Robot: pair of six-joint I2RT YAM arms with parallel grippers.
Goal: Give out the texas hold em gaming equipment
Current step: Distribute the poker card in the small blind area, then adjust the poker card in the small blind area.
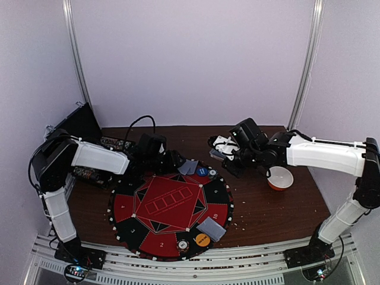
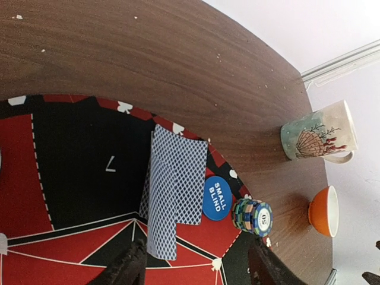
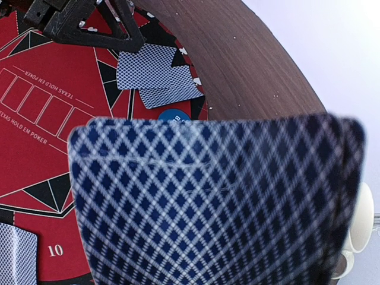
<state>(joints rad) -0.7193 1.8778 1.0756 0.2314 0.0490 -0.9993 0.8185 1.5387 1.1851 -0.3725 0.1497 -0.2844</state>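
Near mat (image 1: 127, 231) edge: two cards (image 1: 212, 228), orange chip (image 1: 202, 240) beside them. Far edge: left tool (image 2: 199, 274), jaws wide and empty, above a face-down pair (image 2: 175, 190). Right tool (image 1: 231, 160) clamps a deck (image 3: 214, 202), evident in its wrist view and the top view. Left wrist view alone resolves the chip stack (image 2: 253, 217) beside the blue button (image 2: 216, 198).

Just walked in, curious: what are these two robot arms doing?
They're dealing poker on a round mat. The right gripper holds the deck of cards. The left gripper hovers open over two face-down cards beside the small blind button and a chip stack. Another card pair lies near the mat's front edge.
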